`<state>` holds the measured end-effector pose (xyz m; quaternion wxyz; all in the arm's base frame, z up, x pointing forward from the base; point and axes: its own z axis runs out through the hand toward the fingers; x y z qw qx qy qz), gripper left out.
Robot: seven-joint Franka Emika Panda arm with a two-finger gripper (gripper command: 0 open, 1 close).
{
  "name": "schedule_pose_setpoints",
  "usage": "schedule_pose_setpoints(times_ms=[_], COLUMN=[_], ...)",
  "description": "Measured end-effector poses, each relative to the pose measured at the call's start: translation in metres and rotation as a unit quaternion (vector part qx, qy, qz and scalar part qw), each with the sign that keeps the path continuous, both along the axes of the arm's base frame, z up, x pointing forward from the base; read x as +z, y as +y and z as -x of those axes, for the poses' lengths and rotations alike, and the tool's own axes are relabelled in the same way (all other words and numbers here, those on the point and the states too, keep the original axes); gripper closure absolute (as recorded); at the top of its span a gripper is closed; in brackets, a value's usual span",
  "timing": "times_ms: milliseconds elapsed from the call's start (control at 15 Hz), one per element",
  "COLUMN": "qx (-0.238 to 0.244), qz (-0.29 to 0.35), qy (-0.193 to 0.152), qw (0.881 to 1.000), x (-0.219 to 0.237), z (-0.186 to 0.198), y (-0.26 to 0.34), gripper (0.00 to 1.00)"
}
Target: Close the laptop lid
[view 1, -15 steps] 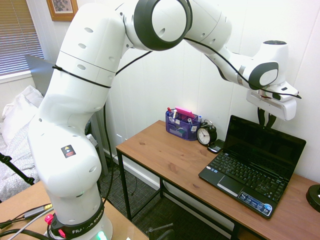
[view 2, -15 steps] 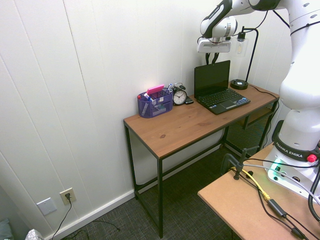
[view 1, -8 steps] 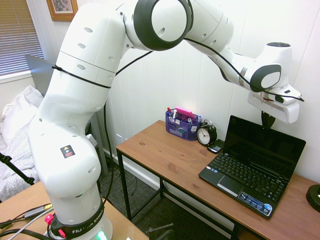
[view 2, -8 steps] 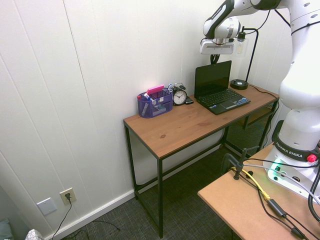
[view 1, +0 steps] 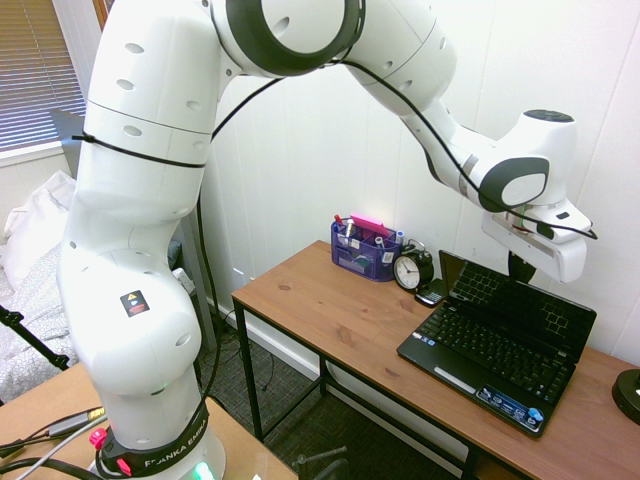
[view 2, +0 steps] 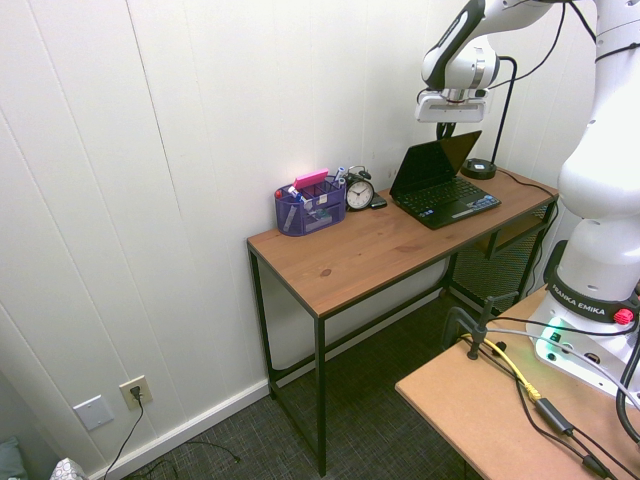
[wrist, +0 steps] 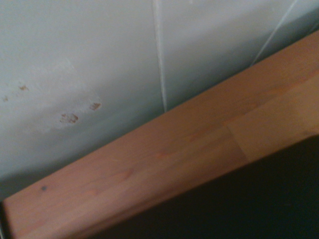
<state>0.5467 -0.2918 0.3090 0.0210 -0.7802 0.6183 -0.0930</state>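
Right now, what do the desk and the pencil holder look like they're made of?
The desk top looks like wood or wood-look board: brown, grainy, matte, with plank seams; its legs seem to be black metal. The pencil holder looks like blue-purple metal mesh or see-through plastic; it is too small to tell which.

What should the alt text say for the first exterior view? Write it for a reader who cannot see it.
A white robot arm's hand sits at the top edge of a laptop lid, which is tilted partway down over the keyboard. The laptop stands on a wooden desk beside an alarm clock and a blue organizer.
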Motion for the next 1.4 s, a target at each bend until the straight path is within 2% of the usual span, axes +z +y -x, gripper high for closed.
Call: schedule_pose_setpoints(times_ms=[400, 667, 1200, 1400], qx=[-0.002, 0.001, -0.009, -0.01], qz=[-0.008, -0.025, -0.043, -0.045], qy=[0.007, 0.033, 0.062, 0.063], qw=[1.0, 0.999, 0.997, 0.997], x=[-0.011, -0.038, -0.104, -0.111], z=[0.05, 0.079, 0.093, 0.094], y=[0.003, -0.002, -0.004, -0.008], gripper=[1.0, 1.0, 1.0, 1.0])
